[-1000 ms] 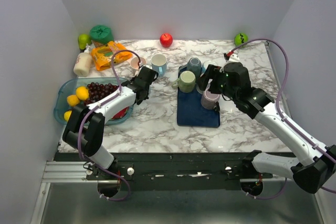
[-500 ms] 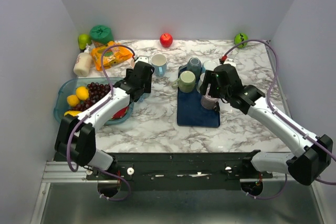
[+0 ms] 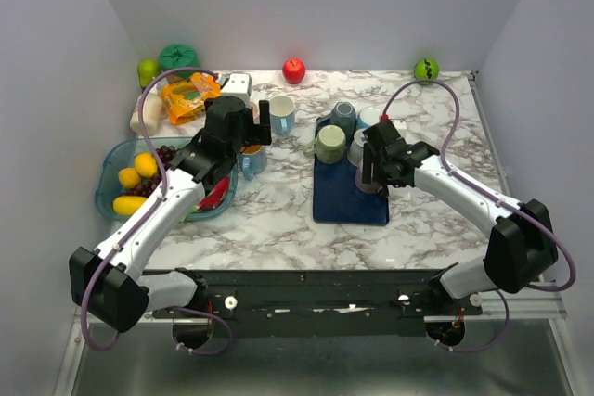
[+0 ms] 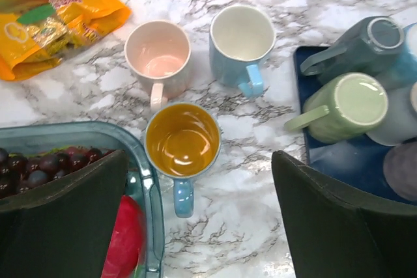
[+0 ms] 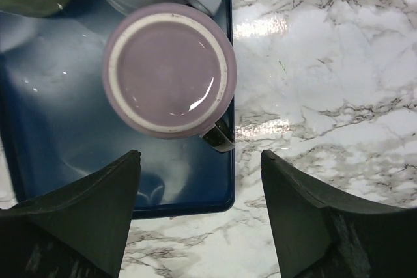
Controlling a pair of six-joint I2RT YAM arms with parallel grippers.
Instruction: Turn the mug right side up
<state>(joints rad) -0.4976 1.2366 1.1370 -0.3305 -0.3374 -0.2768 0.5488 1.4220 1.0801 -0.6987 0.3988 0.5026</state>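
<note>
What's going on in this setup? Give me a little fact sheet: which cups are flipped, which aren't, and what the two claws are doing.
Upright mugs: pink mug, light blue mug, yellow-lined mug, all on the marble table
Upside-down mugs: purple mug, green mug, dark teal mug, pale mugs, all on the blue tray
Right gripper: open, above the purple mug, not gripping it
Left gripper: open, above the upright mugs, holding nothing
Task status: purple mug not yet turned
</note>
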